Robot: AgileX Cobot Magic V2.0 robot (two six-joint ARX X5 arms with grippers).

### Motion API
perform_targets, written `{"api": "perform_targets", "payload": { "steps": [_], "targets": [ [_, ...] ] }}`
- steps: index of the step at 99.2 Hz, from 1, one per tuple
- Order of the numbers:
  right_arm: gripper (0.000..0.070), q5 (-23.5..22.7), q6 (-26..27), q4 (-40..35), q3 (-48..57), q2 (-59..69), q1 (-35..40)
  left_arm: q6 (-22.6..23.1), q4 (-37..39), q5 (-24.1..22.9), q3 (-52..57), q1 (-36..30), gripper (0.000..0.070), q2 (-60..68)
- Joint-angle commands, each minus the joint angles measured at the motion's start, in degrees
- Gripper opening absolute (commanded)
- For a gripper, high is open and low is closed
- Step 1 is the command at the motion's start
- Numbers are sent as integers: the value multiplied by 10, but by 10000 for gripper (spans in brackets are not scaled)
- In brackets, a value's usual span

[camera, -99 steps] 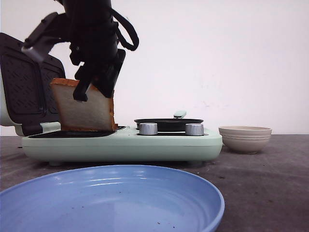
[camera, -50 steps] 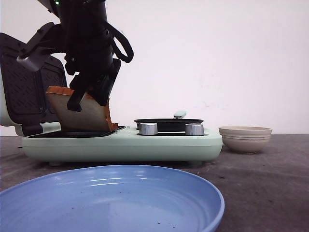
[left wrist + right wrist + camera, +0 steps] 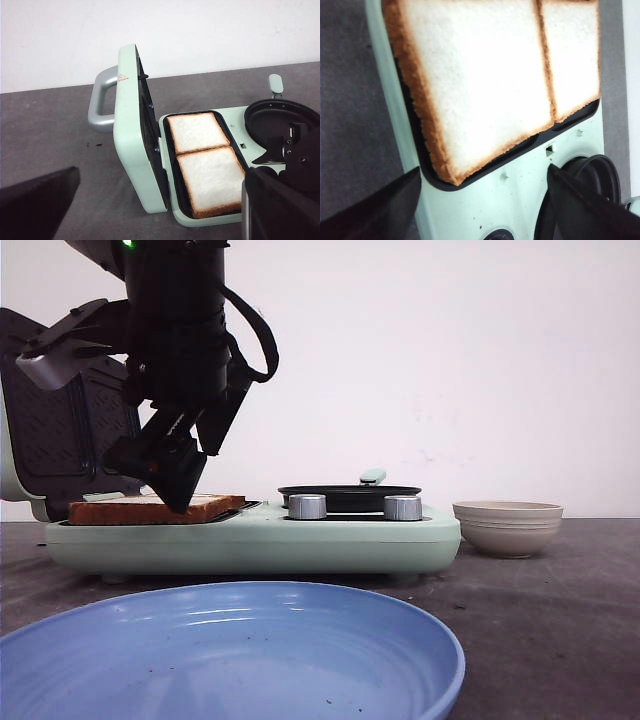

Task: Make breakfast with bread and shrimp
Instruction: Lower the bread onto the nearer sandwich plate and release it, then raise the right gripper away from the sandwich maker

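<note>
Two slices of bread [image 3: 212,177] [image 3: 196,131] lie flat side by side in the dark tray of the mint sandwich maker [image 3: 210,220]. In the front view only a brown crust edge of the bread [image 3: 110,508] shows. My right gripper [image 3: 165,475] is open just above the near slice [image 3: 475,85], its fingers spread wide with nothing between them [image 3: 480,210]. Off to the side of the appliance hangs my left gripper [image 3: 155,220], also open and empty. The shrimp are out of view.
The sandwich maker's lid [image 3: 127,130] stands open with its grey handle [image 3: 102,102]. A black round pan [image 3: 350,495] and two silver knobs [image 3: 307,506] occupy its other half. A beige ribbed bowl [image 3: 507,527] sits far right. A large blue plate [image 3: 230,650] fills the front.
The slice that my right gripper held upright has tipped down and now lies flat in the tray. The gripper has lowered, let go and opened.
</note>
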Motion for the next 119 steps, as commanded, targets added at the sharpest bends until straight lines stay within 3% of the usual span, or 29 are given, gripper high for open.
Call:
{"api": "perform_targets", "payload": {
  "steps": [1,40,90,104,119],
  "targets": [
    [512,1,10,0,14,13,4,7,7,-2,6,-2,700,2],
    [553,11,33,-60,17,-20,4,14,8,-2,6,-2,700,2],
    [551,11,202,-87,18,-176,-12,13,6,-2,6,-2,700,2],
    [551,-16,248,-93,18,-231,-27,13,6,-2,6,-2,700,2],
    [551,-32,252,-108,18,-279,-48,13,6,-2,6,-2,700,2]
  ]
}}
